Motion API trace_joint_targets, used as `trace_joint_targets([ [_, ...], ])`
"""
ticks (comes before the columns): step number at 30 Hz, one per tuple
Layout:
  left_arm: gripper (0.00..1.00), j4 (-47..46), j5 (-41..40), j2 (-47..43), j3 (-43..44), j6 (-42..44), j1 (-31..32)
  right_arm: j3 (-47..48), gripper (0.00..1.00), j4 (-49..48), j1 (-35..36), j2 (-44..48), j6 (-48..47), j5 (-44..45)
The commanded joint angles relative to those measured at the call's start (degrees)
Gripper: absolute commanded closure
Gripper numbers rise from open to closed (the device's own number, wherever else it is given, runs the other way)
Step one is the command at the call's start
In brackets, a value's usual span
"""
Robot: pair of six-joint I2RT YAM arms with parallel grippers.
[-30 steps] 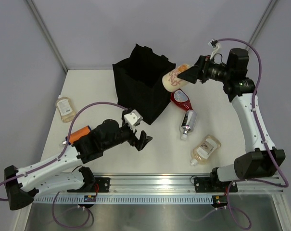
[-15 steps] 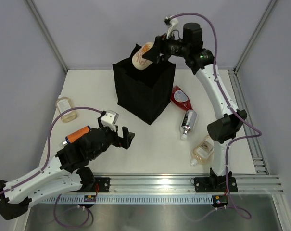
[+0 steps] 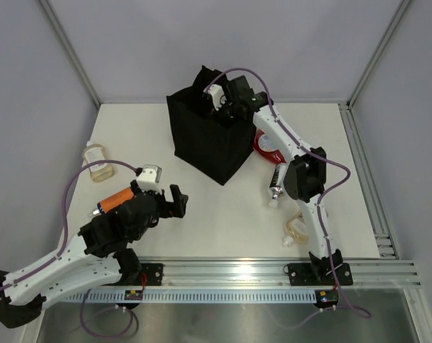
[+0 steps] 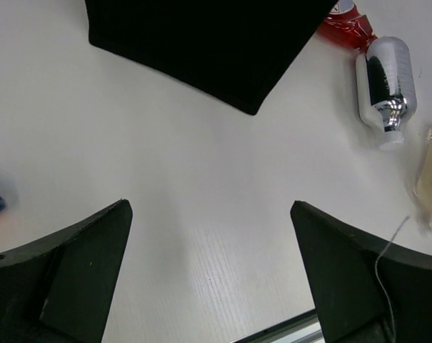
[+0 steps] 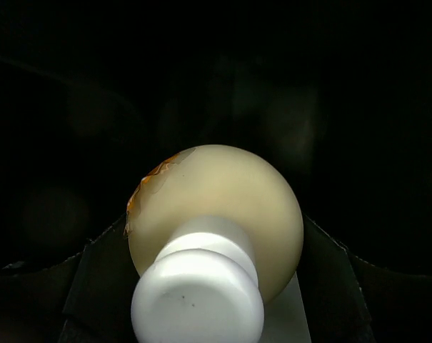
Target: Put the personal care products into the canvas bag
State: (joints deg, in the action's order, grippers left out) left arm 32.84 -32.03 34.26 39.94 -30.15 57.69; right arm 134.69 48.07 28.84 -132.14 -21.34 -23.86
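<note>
Right arm reaches over and down into the mouth of the canvas bag (image 3: 205, 139), the black tote standing upright at the back of the table (image 3: 223, 214).

Right wrist view: all dark fabric around. The right gripper (image 5: 214, 275) has its two fingers clamped on the sides of a cream bottle (image 5: 223, 207). The claw stands fairly wide because the bottle body is broad.

- Cream bottle: rounded and matte, with an orange-brown mark on one shoulder. Its white cap (image 5: 198, 304) faces the camera and its base points down into the bag.
- Step in hand, as I judge it: dropping this bottle off inside the bag.
- Next move likely calls for spreading the fingers to release, then lifting straight out so the soft walls and handles don't snag.

The left gripper (image 4: 208, 214) hovers over bare table in front of the bag, jaws spread fully, holding nothing.

Not yet bagged, lying on the table:
- red squeeze bottle (image 3: 268, 146), right beside the bag
- silver tube (image 3: 278, 182), just below it
- amber bottle (image 3: 298, 227), partly behind the right arm
- second amber bottle (image 3: 96, 161), far left
- orange item (image 3: 116, 200) by the left arm, kind unclear
</note>
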Motion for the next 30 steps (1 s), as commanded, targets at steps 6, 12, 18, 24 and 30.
trace_joint_targets([
  [6,0.01,1.9,-6.6,-2.5,0.0,-13.5,-0.6,0.8,0.26,0.3,1.0,-1.4,-10.6,9.9],
  [12,0.01,3.6,-5.9,-0.2,0.0,-22.4,-3.9,5.0,0.0,2.4,-0.4,3.8,-6.4,4.2],
  [18,0.01,3.0,6.4,4.7,1.5,-25.7,-17.4,5.5,0.01,1.6,-2.6,12.0,-2.2,-4.1],
  [24,0.01,7.3,13.6,7.0,3.3,-34.4,-30.4,4.9,0.01,2.8,-4.3,22.2,-0.3,-10.5],
  [30,0.01,12.0,19.4,13.1,4.4,-46.6,-47.0,-5.6,0.0,3.1,-12.2,37.5,5.0,-20.8],
])
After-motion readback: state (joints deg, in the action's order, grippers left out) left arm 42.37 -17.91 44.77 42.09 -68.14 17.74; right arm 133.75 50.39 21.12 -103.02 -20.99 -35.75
